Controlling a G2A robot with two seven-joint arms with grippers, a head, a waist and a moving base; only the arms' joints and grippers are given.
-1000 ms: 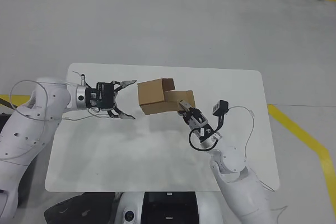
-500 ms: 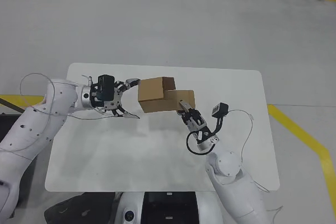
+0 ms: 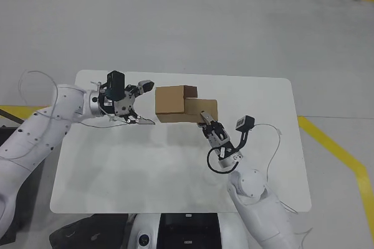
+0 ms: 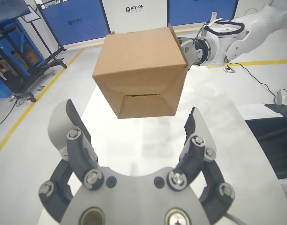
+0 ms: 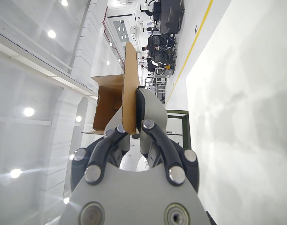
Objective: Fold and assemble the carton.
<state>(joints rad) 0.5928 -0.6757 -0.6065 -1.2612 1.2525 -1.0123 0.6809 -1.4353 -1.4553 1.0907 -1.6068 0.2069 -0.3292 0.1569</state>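
Carton (image 4: 138, 71) hung in the air over the far middle of the desk (image 3: 174, 180), not resting on it. The right claw (image 5: 134, 94) was clenched on one side flap (image 3: 202, 107), and I could see no other support under the box. The left claw (image 3: 148, 103) was released, fingers spread wide, facing the opposite end of the carton from just beside it and not touching. From the left wrist camera, the box's body looked squared up, with end flaps folded in on the end facing the left claw and a dark slit between them. I judged those not locked. Stage, as I read it: body formed, closing of the flaps yet to be done.

Risks noted before commanding anything:

1. The whole box hung from one flap, so a push from the left claw could hinge it at that crease, and it would swing away rather than take the fold.
2. The same push could drag the flap out of the right claw or tear the board at the crease, dropping the carton onto the desk.
3. The left fingers looked about as wide as the box. An off-centre approach would catch a corner and skew or crush a wall.
4. The folded-in flaps might spring open if jolted.

I could not see how deep the flap sat in the right claw.
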